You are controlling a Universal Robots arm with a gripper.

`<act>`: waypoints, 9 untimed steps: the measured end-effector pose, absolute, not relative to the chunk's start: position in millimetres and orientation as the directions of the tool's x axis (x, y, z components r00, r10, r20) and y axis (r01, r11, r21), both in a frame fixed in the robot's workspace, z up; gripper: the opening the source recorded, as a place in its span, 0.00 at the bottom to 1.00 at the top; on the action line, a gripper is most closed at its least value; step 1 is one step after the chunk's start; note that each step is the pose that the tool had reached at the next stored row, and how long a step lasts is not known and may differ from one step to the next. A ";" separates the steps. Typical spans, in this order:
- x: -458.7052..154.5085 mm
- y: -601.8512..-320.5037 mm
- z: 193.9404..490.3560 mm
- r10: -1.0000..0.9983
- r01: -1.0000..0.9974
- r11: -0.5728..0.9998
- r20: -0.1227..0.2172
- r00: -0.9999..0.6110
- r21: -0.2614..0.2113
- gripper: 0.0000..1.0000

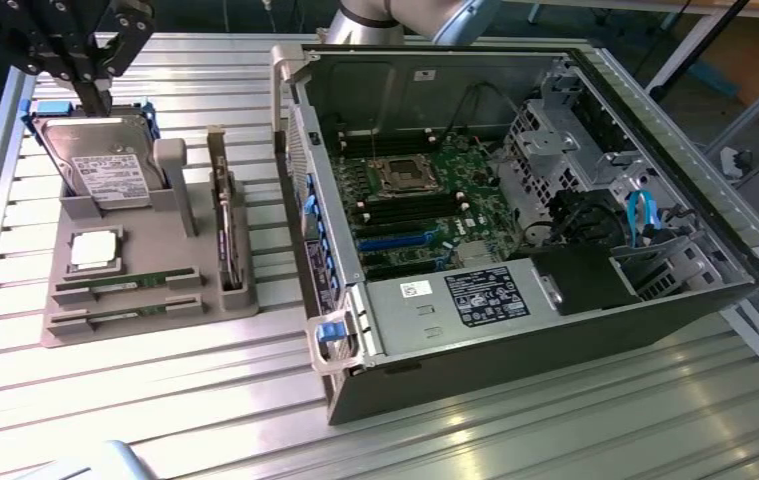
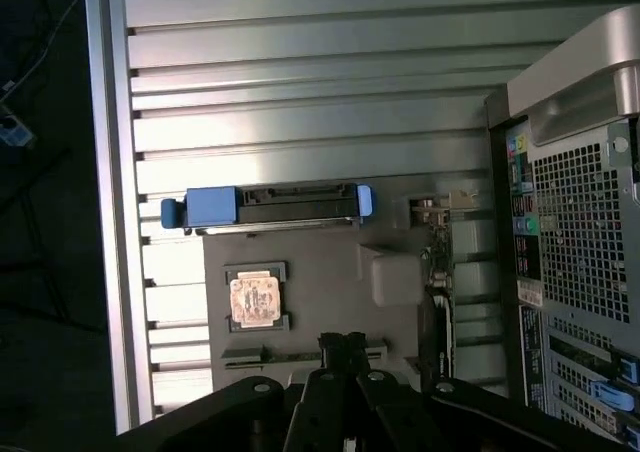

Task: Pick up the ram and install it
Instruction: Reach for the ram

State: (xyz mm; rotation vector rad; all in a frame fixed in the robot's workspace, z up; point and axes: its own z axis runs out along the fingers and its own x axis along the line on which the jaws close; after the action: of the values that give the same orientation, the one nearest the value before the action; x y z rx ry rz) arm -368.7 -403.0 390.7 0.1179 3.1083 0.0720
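Observation:
Two green ram sticks lie side by side in the front slots of a grey holder (image 1: 152,235): one ram stick (image 1: 126,284) nearer the holder's middle, the other ram stick (image 1: 123,314) at its front edge. My gripper (image 1: 91,98) hangs high over the holder's far end, above the hard drive (image 1: 106,165), well away from both sticks. Its fingers look shut, with nothing between them. In the wrist view the gripper (image 2: 342,340) points down over the holder (image 2: 320,267), and one ram stick (image 2: 250,356) shows partly beside the fingertips.
The holder also carries a square silver processor (image 1: 95,250) and an upright dark expansion card (image 1: 226,225). At the exterior view's right lies the open computer case (image 1: 673,190), its motherboard (image 1: 419,200) exposed. All rest on a slatted metal table (image 1: 152,400).

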 end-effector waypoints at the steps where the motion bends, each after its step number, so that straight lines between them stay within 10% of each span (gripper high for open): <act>1: -368.7 -407.6 390.7 0.076 0.075 0.996 -0.028 -0.997 0.047 0.10; 9: -368.7 -458.8 390.6 0.076 0.075 0.996 -0.028 -0.997 0.047 0.10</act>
State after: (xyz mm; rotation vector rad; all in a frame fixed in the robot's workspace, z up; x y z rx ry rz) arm -368.7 -458.8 390.6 0.1175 3.1084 0.0719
